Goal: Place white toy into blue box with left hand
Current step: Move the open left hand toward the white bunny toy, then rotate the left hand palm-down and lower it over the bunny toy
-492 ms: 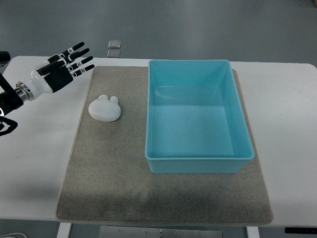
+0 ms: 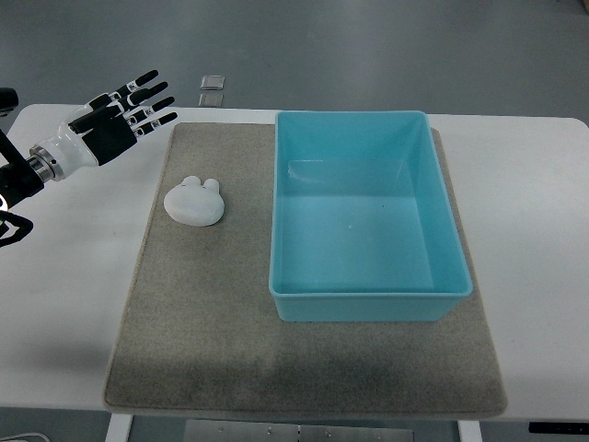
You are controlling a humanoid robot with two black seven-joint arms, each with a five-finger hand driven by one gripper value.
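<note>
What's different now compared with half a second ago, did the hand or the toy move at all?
The left hand drifted slightly up, its fingers spread, holding nothing. It took hold of nothing and let go of nothing. The white toy lies where it was on the mat, and the blue box has not shifted.

white table [image 2: 543,230], grey floor [image 2: 368,46]

I note bare mat [image 2: 212,313] all around the white toy [image 2: 194,201], open to approach from the table's left edge. The blue box [image 2: 368,299] stands just right; its walls are the only obstruction.
</note>
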